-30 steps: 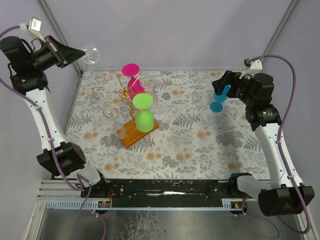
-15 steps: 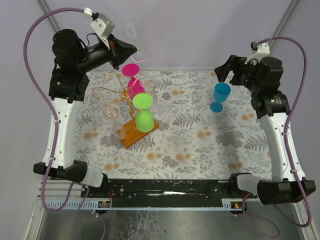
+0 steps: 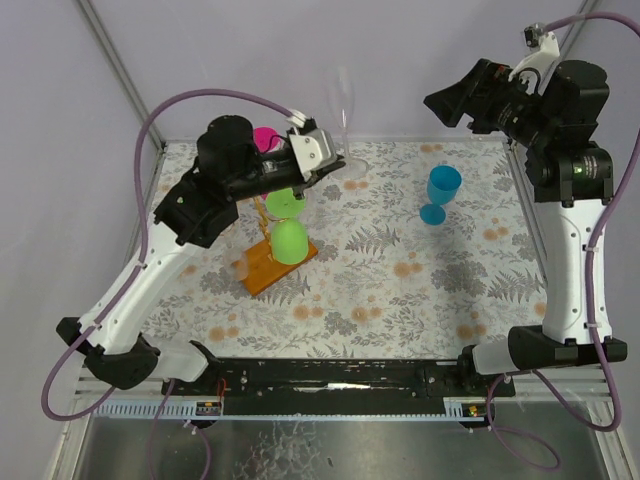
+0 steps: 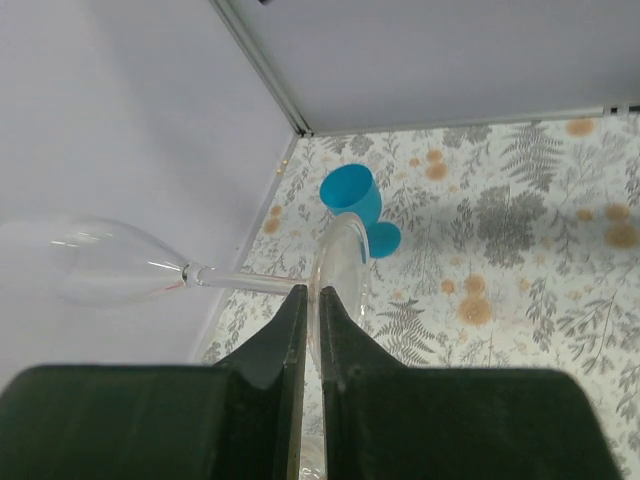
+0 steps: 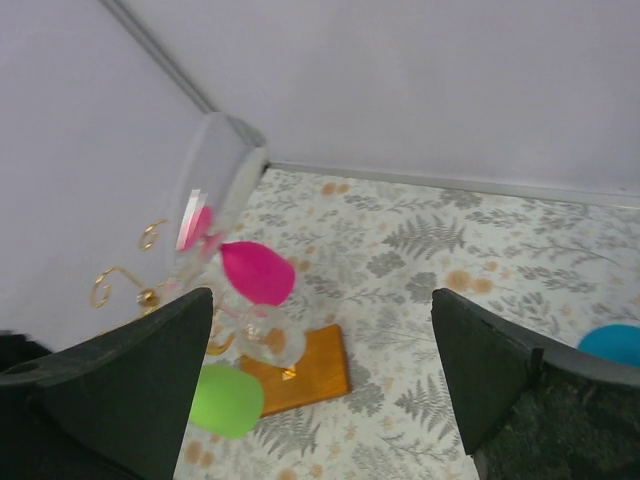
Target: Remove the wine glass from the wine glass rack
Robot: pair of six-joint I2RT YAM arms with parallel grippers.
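Note:
My left gripper [image 3: 335, 160] is shut on the foot of a clear wine glass [image 3: 342, 98] and holds it high above the table, right of the rack. In the left wrist view the fingers [image 4: 290, 320] pinch the foot and the clear wine glass [image 4: 105, 262] points left. The wine glass rack [image 3: 258, 275], gold wire on an orange-brown wooden base, is partly hidden by my left arm. It bears a green glass [image 3: 290, 240], a pink glass [image 3: 264, 137] and a clear one [image 3: 241, 264]. My right gripper [image 3: 462, 100] is open and empty, raised at the back right.
A blue glass [image 3: 440, 192] stands upright on the flowered table cover at the right; it also shows in the left wrist view [image 4: 352, 192]. The right wrist view shows the rack's base [image 5: 320, 365], the pink glass [image 5: 258, 272], the green glass [image 5: 228, 400] and the held clear glass [image 5: 215, 170]. Grey walls enclose the back and sides.
My left arm has swung from the back left corner rightwards over the rack, carrying the clear glass. My right gripper rose away from the blue glass.

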